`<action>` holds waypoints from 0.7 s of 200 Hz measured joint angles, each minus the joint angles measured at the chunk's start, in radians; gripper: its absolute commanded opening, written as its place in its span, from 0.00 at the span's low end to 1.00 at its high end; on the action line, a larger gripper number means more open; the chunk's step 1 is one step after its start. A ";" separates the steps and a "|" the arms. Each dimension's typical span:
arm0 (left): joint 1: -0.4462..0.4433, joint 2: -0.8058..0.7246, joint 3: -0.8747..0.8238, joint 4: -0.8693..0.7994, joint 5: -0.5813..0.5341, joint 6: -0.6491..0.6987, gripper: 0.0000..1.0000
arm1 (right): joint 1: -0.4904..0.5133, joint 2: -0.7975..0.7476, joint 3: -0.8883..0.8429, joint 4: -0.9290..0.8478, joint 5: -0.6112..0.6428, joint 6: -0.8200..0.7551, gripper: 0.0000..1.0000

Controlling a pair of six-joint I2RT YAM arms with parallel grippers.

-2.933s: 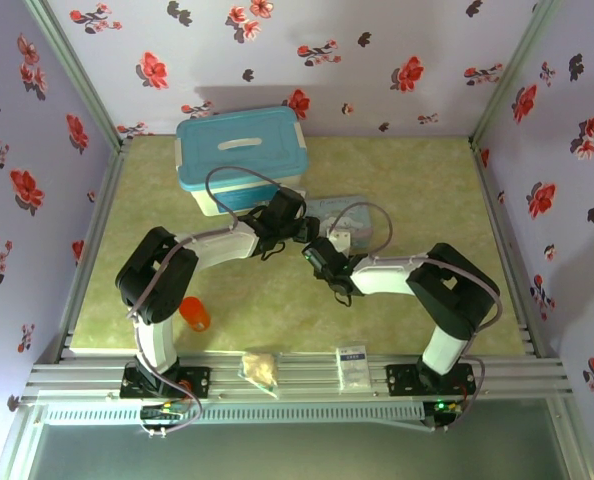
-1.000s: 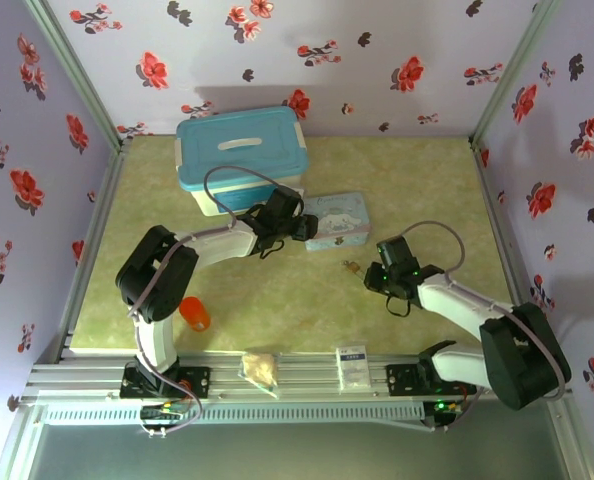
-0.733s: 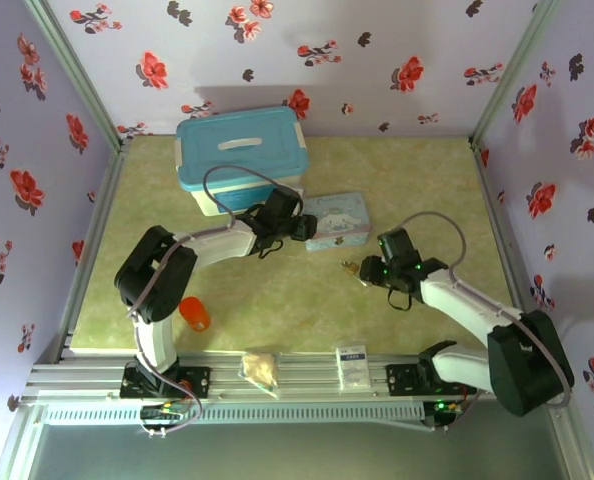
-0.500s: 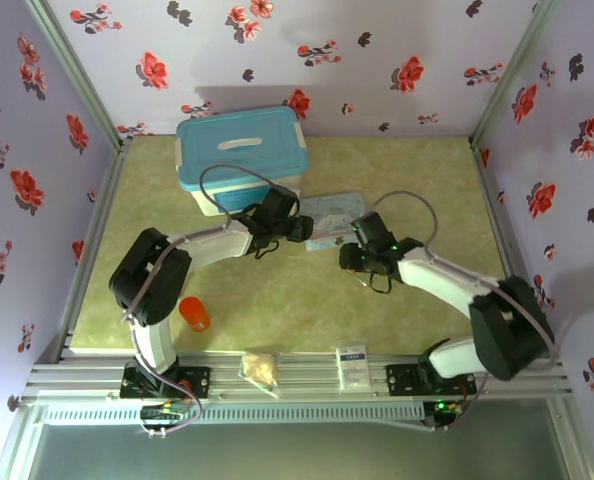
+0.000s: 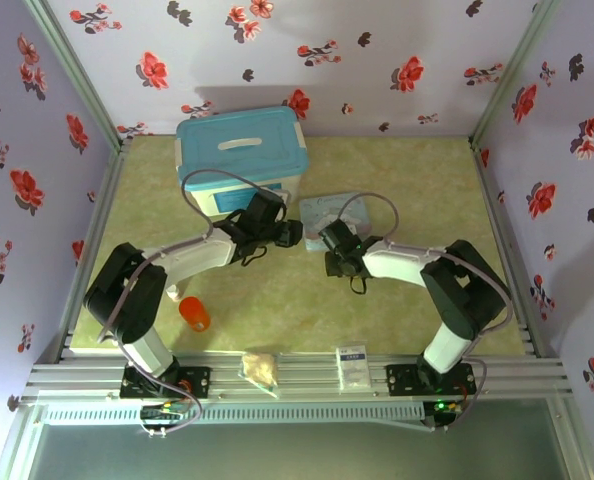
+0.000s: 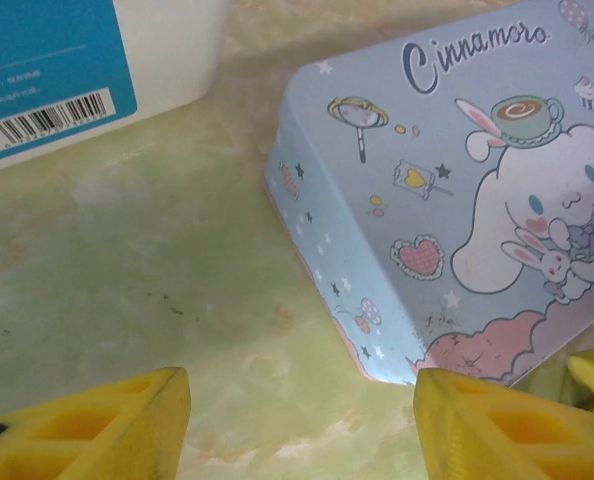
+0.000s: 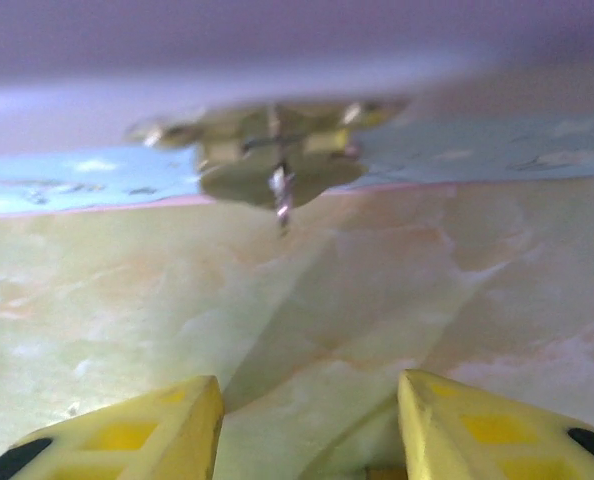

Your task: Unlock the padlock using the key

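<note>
Plainly, we see the left gripper (image 6: 299, 400) and right gripper (image 7: 309, 395) spread and empty, the padlock (image 7: 277, 165) (blurred) by the tin (image 6: 457, 200).

Lilac walls with red flower print (image 5: 217, 50) on three sides — pale green marbled tabletop (image 5: 427, 190), silvery aluminium rail (image 5: 297, 380) in front

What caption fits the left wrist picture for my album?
Open left tool hovers over the green table, facing a pale blue cartoon tin and a blue-and-white box.
</note>
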 measured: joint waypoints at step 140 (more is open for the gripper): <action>0.002 -0.029 -0.029 0.004 0.002 -0.025 0.62 | 0.098 -0.323 -0.214 -0.081 0.013 0.116 0.52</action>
